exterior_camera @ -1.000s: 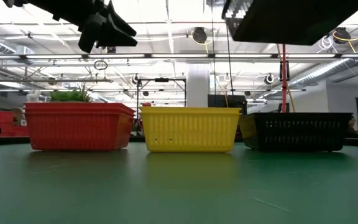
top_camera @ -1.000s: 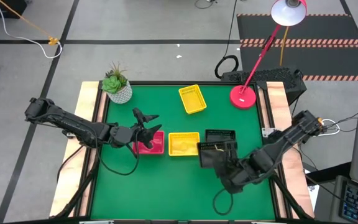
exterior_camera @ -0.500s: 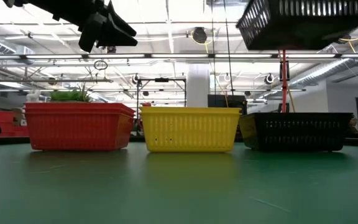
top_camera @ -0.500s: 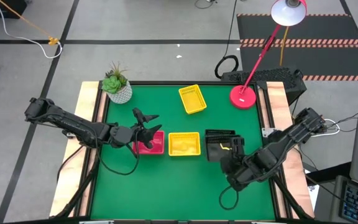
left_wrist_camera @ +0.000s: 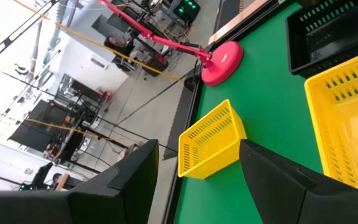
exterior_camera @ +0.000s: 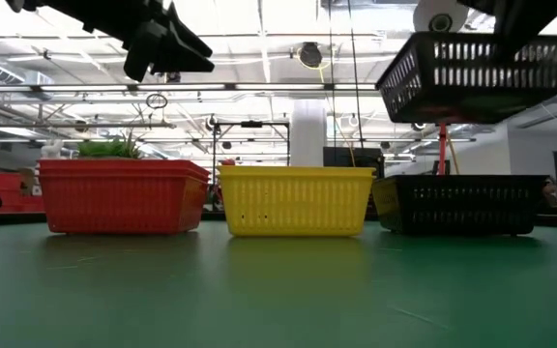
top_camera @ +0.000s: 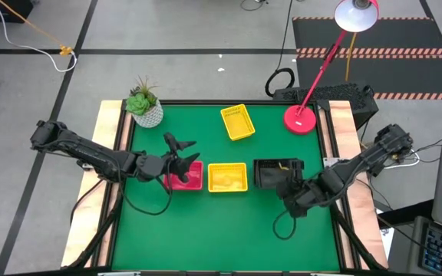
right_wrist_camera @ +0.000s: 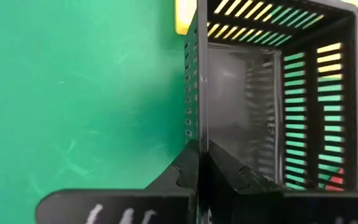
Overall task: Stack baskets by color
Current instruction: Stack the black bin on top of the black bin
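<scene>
A red basket (top_camera: 184, 175), a yellow basket (top_camera: 227, 177) and a black basket (exterior_camera: 462, 203) rest on their bottoms in a row on the green table. A second yellow basket (top_camera: 238, 122) sits farther back. Another black basket (exterior_camera: 477, 75) hangs tilted above the black one on the table, with my right gripper (top_camera: 288, 188) shut on it. My left gripper (top_camera: 181, 153) stands open in the air above the red basket, touching nothing. My right gripper pinches one side wall (right_wrist_camera: 196, 140) of the lifted black basket at its rim, one finger inside the basket and one outside. The fingers slant down from the table's near right side. The basket hangs tilted, open side up, clear of the black basket below.
A white plant pot (top_camera: 146, 110) stands at the far left corner and a red lamp base (top_camera: 301, 119) at the far right. The near half of the green table (top_camera: 206, 230) is bare. Wooden rails (top_camera: 107, 176) border both sides.
My right gripper has carried the black basket toward the table's far edge and a little right, and lower. The basket now hangs over the black basket on the table and shows its mesh side in the low view.
</scene>
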Tool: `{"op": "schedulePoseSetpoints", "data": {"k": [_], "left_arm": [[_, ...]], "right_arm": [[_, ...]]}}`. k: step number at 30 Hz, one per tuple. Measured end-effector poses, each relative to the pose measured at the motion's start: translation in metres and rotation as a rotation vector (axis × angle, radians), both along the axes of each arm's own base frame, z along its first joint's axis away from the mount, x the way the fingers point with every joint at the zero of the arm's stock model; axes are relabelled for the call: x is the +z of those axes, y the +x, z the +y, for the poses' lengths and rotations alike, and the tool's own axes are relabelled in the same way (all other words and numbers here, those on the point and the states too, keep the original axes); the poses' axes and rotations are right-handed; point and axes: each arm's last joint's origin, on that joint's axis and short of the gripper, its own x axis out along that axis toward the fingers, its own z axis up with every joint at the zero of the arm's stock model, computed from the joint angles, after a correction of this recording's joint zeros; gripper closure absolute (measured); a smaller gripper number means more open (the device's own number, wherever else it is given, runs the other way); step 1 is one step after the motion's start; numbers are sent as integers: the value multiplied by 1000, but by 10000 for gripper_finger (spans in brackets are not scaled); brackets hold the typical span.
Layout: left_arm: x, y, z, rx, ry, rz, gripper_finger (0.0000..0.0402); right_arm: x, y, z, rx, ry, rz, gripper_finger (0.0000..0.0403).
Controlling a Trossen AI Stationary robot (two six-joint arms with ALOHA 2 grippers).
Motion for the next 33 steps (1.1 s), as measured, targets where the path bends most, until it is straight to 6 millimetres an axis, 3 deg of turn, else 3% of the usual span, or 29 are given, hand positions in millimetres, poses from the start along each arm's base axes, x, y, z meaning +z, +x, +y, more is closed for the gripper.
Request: {"op": "schedulePoseSetpoints", "data": {"k": [6,14,33], "left_arm": [[0,2,6,-8,-45,-15,176],[-1,4,12,-48,-146,-51,176],[4,9,13,-225,-329,-140,176]], "right_arm": [[-12,-7,-17,-20,16,-38,397],[-29,1,-30,-53,7,-35,397],[-28,7,-36,-70,-10,-83,397]]}}
